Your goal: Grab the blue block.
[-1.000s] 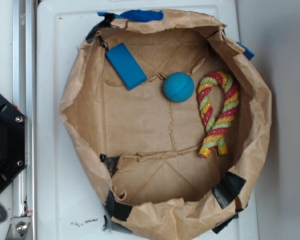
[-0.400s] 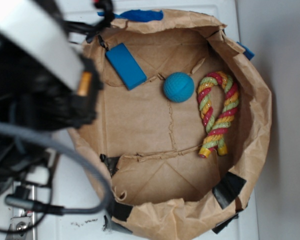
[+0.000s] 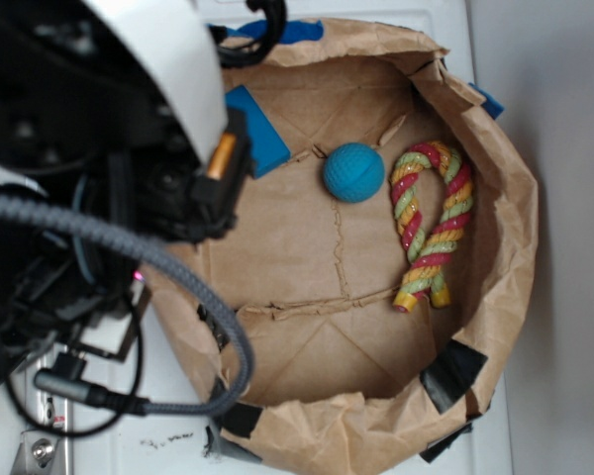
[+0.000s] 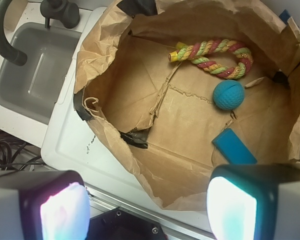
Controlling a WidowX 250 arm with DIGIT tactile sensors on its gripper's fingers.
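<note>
Barely begun: gripper (image 4: 147,207) spread wide and empty, high above the paper bag (image 4: 115,145), blue block (image 4: 234,148) lying untouched on the bag floor just ahead of the right finger, descent and closing left.

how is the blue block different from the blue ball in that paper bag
The blue block is a flat rectangular slab with sharp edges and smooth faces; the blue ball is round with a textured surface. The block is a solid mid-blue, the ball more teal. In the exterior view the arm partly hides the block, while the ball shows whole. Both lie loose on the floor of the paper bag, apart from each other.
</note>
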